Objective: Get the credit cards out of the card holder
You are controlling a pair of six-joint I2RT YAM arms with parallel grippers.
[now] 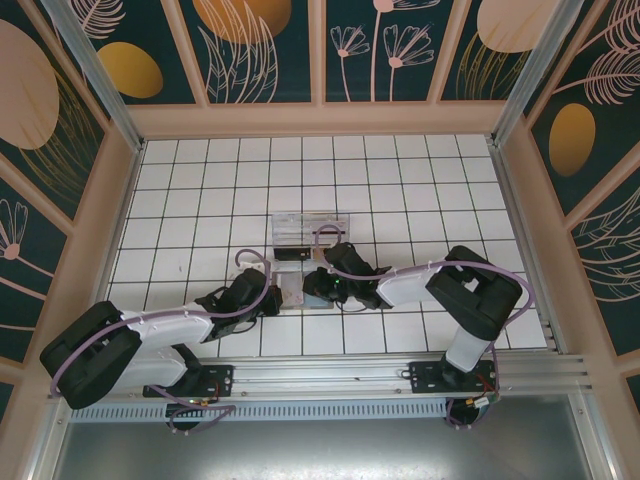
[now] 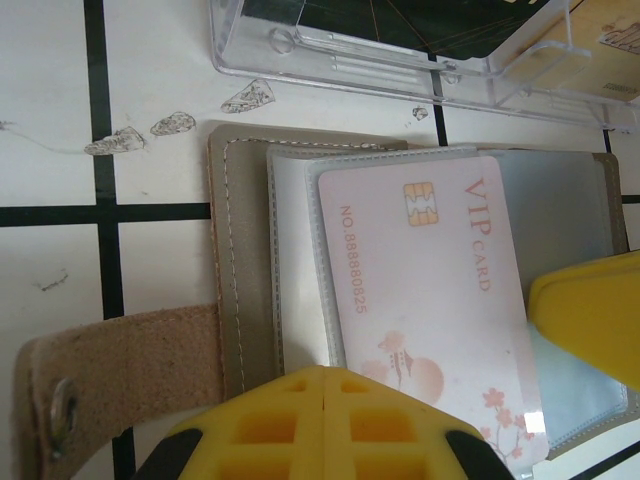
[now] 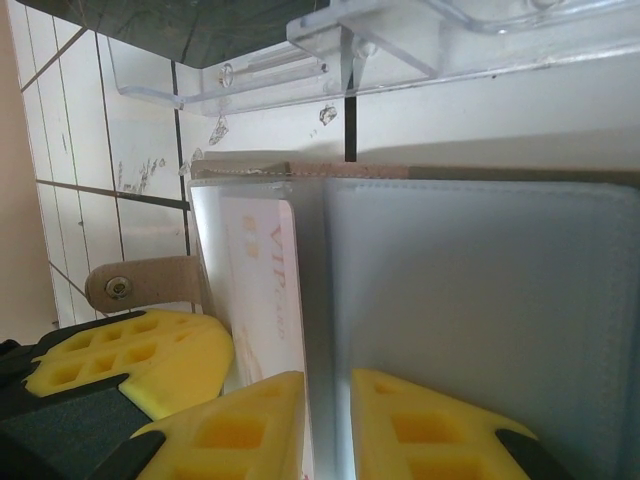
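Observation:
The card holder (image 2: 245, 250) lies open on the white tiles, grey with a stitched edge and a tan snap tab (image 2: 120, 370). Inside, clear sleeves hold a pale pink credit card (image 2: 420, 290) with a gold chip and "VIP CARD" printed on it. My left gripper (image 2: 325, 370) is shut, its yellow tips together on the holder's left edge beside the sleeves. My right gripper (image 3: 328, 378) has its jaws a little apart at the edge of the pink card. In the top view both grippers, left (image 1: 272, 292) and right (image 1: 320, 288), meet at the holder (image 1: 292, 290).
A clear plastic tray (image 2: 400, 50) stands just beyond the holder, and it appears again from above (image 1: 300, 232) with something dark and flat inside. Small chips mark the tile (image 2: 150, 130) near it. White tiles stretch all round, bounded by tan walls.

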